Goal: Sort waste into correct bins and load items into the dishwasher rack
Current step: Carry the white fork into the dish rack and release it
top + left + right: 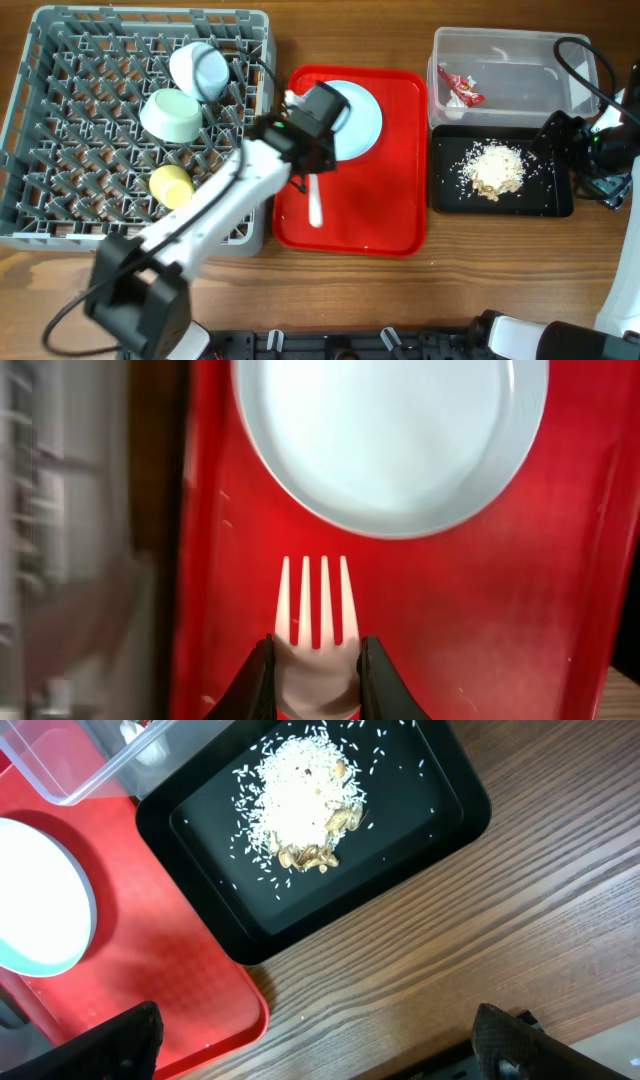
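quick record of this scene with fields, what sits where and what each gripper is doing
rack: large grey plastic dishwasher rack holds pale blue bowl, light green bowl, small yellow-green cup
middle: flat red tray carries pale blue round plate
bin one: clear plastic tub holds crumpled red-and-white wrapper
bin two: shallow black tray holds pale rice-like food scraps
left gripper: shut on the fork's neck
right gripper: open, empty

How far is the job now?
Done: pale blue bowl, light green bowl, yellow-green cup in the grey plastic rack; red-and-white wrapper in clear tub, rice scraps in black tray. In hand: left gripper, jaws on the white plastic fork. Left: pale blue round plate on red tray.
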You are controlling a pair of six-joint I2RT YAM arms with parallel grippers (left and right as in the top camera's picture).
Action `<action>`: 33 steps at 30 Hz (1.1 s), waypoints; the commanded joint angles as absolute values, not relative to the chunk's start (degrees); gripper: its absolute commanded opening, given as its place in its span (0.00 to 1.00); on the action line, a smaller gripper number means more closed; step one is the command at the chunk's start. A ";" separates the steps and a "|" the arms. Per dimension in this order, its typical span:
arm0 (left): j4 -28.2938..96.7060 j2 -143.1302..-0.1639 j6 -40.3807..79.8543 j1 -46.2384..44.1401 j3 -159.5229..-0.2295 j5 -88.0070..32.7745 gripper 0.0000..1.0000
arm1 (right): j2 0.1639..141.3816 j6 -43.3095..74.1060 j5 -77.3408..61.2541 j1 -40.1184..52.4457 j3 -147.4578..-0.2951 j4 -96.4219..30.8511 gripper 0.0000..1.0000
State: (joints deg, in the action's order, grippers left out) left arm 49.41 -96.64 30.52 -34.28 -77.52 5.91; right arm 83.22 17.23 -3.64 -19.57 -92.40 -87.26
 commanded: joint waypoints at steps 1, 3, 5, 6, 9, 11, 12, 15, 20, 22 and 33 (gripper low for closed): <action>50.00 -90.85 21.06 -29.34 -77.25 5.80 0.04 | 82.08 16.47 -4.25 -19.57 -92.99 -87.46 1.00; 50.04 -89.23 19.66 -26.48 -77.25 5.80 0.04 | 82.08 16.47 -4.25 -19.57 -92.99 -87.46 1.00; 50.02 -88.42 19.57 -23.24 -77.25 5.82 0.04 | 82.08 16.47 -4.25 -19.57 -92.99 -87.46 1.00; 50.02 -88.38 18.39 -21.82 -77.25 5.80 0.04 | 82.08 16.45 -4.25 -19.57 -92.99 -87.46 1.00; 49.89 -88.92 13.52 -18.46 -77.23 5.80 0.04 | 82.08 16.47 -4.25 -19.57 -92.99 -87.46 1.00; 49.30 -89.76 9.39 -16.27 -77.23 5.80 0.04 | 82.08 16.49 -4.27 -19.57 -92.99 -87.46 1.00; 48.97 -90.21 8.03 -15.31 -77.23 5.80 0.04 | 82.08 16.49 -4.27 -19.57 -92.99 -87.48 1.00; 47.68 -92.18 6.17 -12.86 -77.23 5.78 0.04 | 82.08 16.47 -4.25 -19.57 -92.99 -87.48 1.00; 45.60 -95.59 6.20 -12.10 -77.23 5.58 0.04 | 82.08 16.47 -4.27 -19.57 -92.99 -87.53 1.00; 45.21 -96.51 6.20 -12.10 -77.23 5.56 0.04 | 82.08 16.47 -4.27 -19.57 -92.99 -87.55 1.00; 44.77 -96.55 6.39 -12.10 -77.28 2.48 0.66 | 82.08 16.47 -4.27 -19.57 -92.99 -87.53 1.00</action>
